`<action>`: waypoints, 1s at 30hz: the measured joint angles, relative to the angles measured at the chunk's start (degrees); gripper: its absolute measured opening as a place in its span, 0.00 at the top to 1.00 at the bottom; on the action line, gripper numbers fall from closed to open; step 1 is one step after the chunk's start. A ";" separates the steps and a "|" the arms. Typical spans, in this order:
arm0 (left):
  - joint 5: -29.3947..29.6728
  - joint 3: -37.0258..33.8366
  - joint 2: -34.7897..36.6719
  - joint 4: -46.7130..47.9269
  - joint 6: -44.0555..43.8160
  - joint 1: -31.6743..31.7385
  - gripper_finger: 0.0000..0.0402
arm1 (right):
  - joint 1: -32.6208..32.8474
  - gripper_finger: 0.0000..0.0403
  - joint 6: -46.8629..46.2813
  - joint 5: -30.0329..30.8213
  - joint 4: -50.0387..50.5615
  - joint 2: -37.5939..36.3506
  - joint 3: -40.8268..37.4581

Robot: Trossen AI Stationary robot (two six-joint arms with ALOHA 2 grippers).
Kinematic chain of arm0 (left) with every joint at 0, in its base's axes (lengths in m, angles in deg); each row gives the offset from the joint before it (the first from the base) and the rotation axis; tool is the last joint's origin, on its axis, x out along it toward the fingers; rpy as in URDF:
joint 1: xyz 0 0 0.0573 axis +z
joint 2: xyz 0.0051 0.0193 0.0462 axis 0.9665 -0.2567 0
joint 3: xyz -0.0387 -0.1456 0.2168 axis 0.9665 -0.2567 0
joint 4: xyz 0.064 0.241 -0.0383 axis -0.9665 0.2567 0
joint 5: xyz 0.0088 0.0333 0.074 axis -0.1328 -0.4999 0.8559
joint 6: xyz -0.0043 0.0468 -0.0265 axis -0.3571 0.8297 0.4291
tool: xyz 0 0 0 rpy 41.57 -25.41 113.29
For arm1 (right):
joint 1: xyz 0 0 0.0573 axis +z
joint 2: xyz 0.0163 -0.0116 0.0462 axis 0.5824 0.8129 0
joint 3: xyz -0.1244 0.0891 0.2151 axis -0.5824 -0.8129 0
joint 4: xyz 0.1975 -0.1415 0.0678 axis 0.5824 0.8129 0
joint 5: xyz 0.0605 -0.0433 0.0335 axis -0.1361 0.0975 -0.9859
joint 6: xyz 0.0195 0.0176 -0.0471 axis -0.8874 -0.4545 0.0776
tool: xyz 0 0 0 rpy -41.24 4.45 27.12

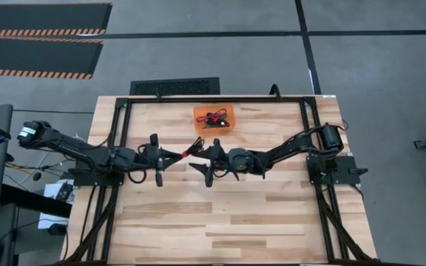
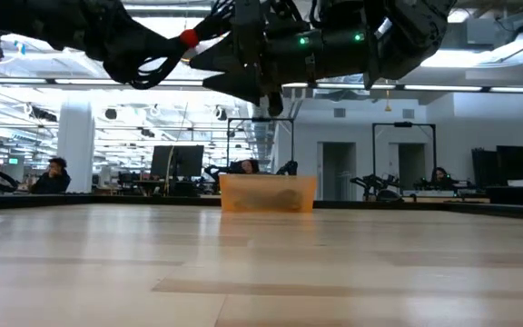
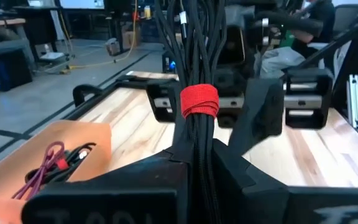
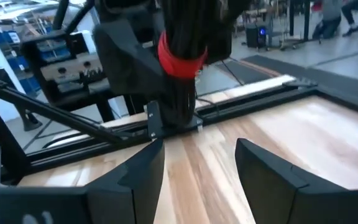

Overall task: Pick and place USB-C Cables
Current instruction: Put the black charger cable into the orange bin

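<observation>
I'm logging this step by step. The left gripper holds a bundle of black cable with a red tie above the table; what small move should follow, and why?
Probably bring the right gripper onto the cable bundle and close it, for a handover. The left gripper is shut on the black cable bundle, held above the bare table, while other cables already lie in the orange tray. The right gripper is open and holds nothing.

orange tray (image 1: 213,111), wooden table (image 1: 220,214), distant people (image 2: 54,173)

Grey floor (image 1: 198,44); striped mats (image 1: 39,41)
</observation>
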 joint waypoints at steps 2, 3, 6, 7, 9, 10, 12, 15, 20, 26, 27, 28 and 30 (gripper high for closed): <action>-0.45 0.00 -0.41 -0.06 0.01 0.02 0.96 | 0.03 0.45 2.00 0.02 -1.28 0.00 0.00; -0.64 0.00 -0.57 -0.08 0.13 0.02 0.96 | 0.04 0.45 3.00 0.01 -1.76 -0.03 0.00; -1.01 0.00 -0.80 -0.14 0.26 0.02 0.96 | 0.07 0.45 5.01 0.00 -1.90 -1.11 0.00; -1.01 0.00 -0.80 -0.19 0.26 0.02 0.96 | 0.05 0.45 5.89 0.02 -1.95 -1.66 0.00; -1.10 0.00 -0.80 -0.20 0.26 0.02 0.96 | 0.06 0.45 7.43 0.04 -1.91 -2.67 0.02; -1.59 0.00 -0.80 -0.20 0.26 0.02 0.96 | 0.07 0.45 8.12 0.08 -1.97 -3.07 0.02; -3.37 0.00 -0.80 -0.20 0.26 0.02 0.96 | 0.07 0.45 8.90 0.15 -1.99 -3.97 0.02; -4.19 0.00 -1.00 -0.24 0.26 0.00 0.96 | 0.09 0.45 8.92 -1.59 -2.21 -4.87 0.04; -3.65 0.00 -1.05 0.03 0.28 0.00 0.96 | 0.04 0.46 8.94 -5.18 -1.97 -4.94 0.04; -3.57 0.00 -1.06 0.30 0.24 0.00 0.96 | 0.04 0.59 10.12 -5.20 -1.98 -4.94 0.04; -3.57 0.00 -1.05 0.36 0.22 0.00 0.96 | 0.04 0.63 10.25 -5.20 -1.99 -4.94 0.04; -3.57 0.00 -1.04 0.47 0.22 0.00 0.96 | 0.04 0.68 10.39 -5.20 -1.99 -4.94 0.04; -3.36 0.00 -1.04 1.01 0.19 0.00 0.96 | -0.02 0.77 10.60 -5.16 -1.82 -4.94 0.04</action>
